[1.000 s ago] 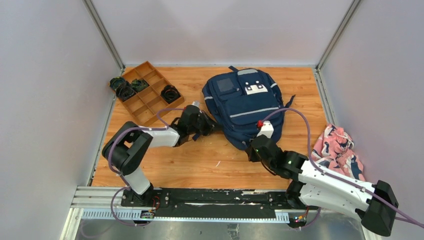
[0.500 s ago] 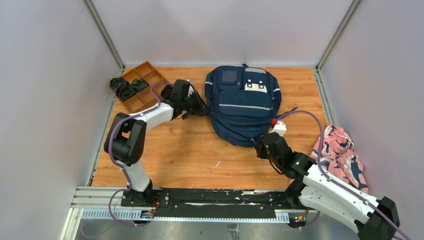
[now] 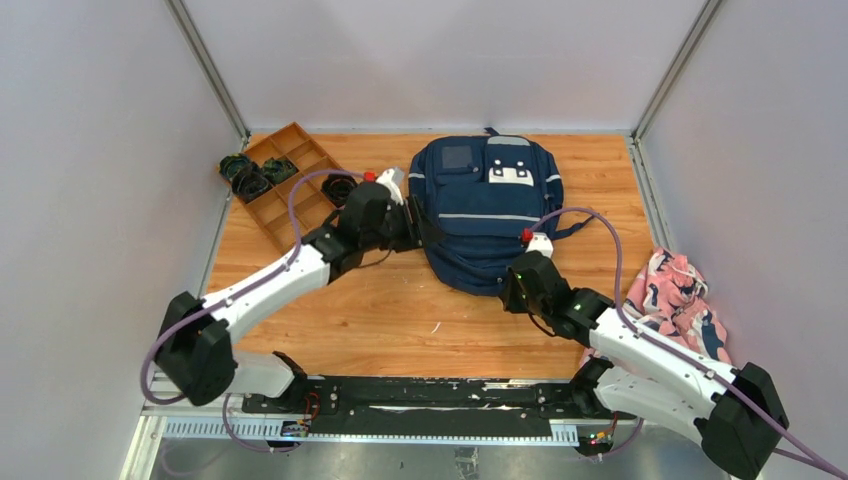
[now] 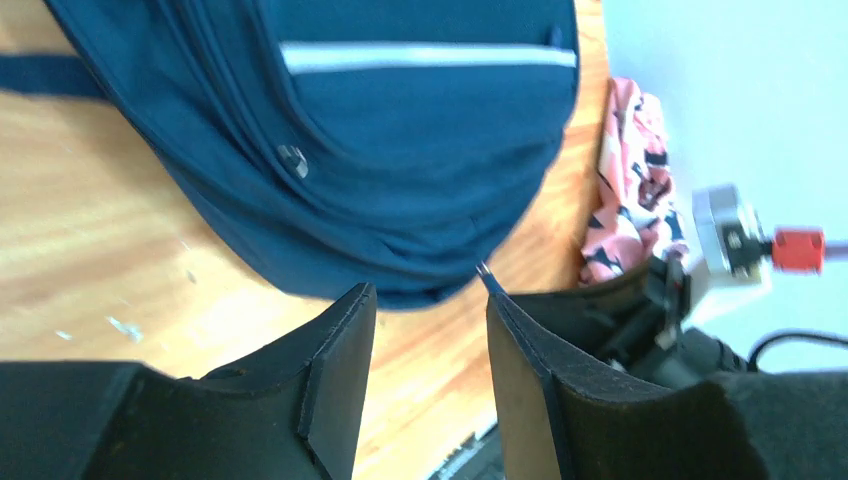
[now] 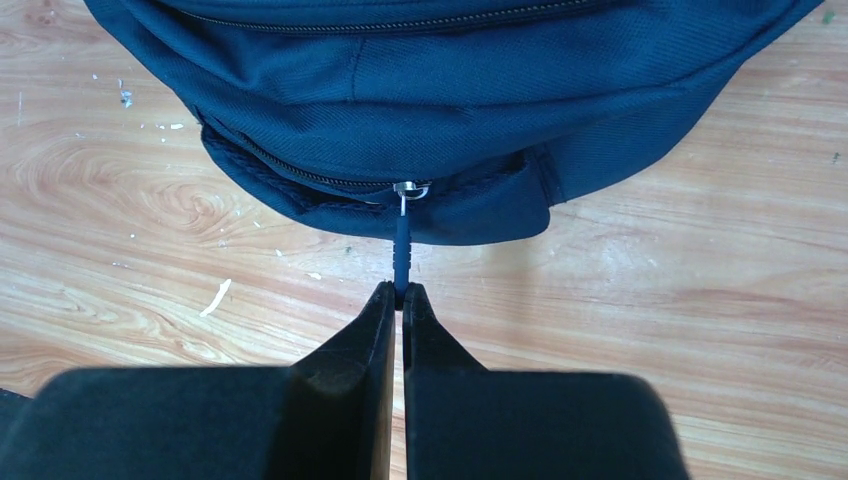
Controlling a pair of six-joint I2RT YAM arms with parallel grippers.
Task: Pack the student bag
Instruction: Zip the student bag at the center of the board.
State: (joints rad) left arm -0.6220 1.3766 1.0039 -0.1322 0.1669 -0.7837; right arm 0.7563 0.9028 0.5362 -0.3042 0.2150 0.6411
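Grained wood table (image 5: 700,330); right tool (image 5: 401,293) pinches woven student bag's (image 5: 450,80) zipper pull (image 5: 402,240).

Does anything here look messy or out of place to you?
The pink patterned cloth lies crumpled on the right edge of the wooden table, by the wall. Small white flecks litter the wood near the student bag. Otherwise nothing stands out.
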